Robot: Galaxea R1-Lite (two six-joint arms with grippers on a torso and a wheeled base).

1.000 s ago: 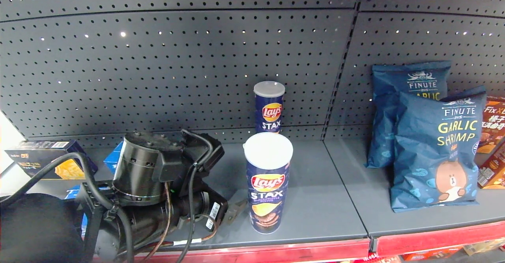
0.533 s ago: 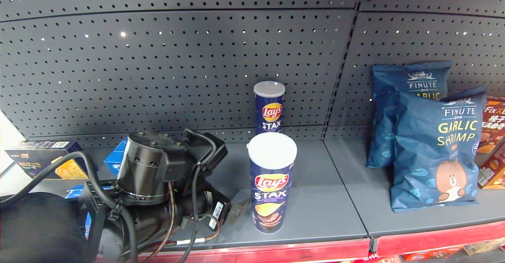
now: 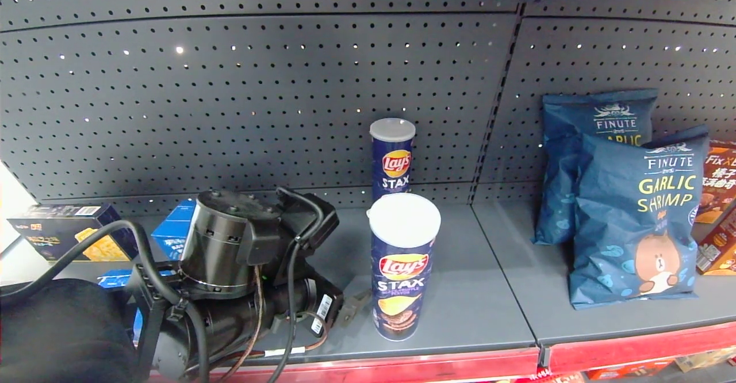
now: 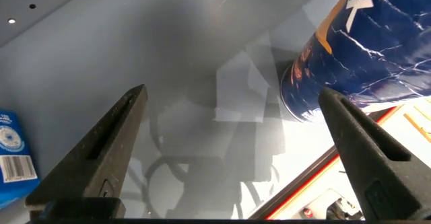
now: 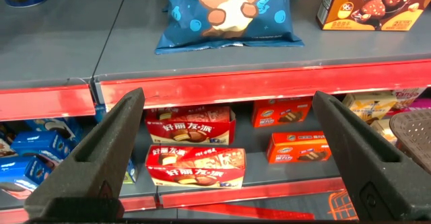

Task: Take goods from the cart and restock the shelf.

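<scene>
**Shelf stock, L to R (head view)**

1. Dark box (image 3: pixel 63 230): far L, lying flat toward the back of the shelf deck (image 3: pixel 489 291).
2. Blue boxes (image 3: pixel 172 234): just R of item 1, partly hidden behind the arm.
3. Left arm (image 3: pixel 230 256): low over the deck at front L, wrist end pointing R toward item 4.
   - Left gripper (image 4: pixel 232 96): spread wide, nothing between the jaws.
   - In the wrist view one finger (image 4: pixel 363 150) sits right by the base of item 4. Contact: can't tell.
4. Front can (image 3: pixel 402 265): navy chip tube w/ white lid, upright, near the front edge, approx. mid-shelf. It stands beside the left gripper, not inside it.
5. Rear can (image 3: pixel 392 156): same type w/ grey lid, upright against the pegboard back panel (image 3: pixel 259 95). It is straight behind item 4 and apart from it.
6. Snack bags, qty 2, in the next bay R. Both are navy and propped upright.
   - Front bag (image 3: pixel 638 216) overlaps the rear bag.
   - Rear bag (image 3: pixel 592 141) is at the back panel.
7. Brown/orange boxes (image 3: pixel 719 199): far R edge, just beside the front bag.
8. Red edge strip (image 3: pixel 402 367): runs along the front of the deck.
9. Right gripper (image 5: pixel 229 97): spread wide and empty, held out in front of the shelving, level w/ the lower tiers. The wrist view shows red boxes (image 5: pixel 192 146) and orange boxes (image 5: pixel 296 130) on those tiers.
</scene>
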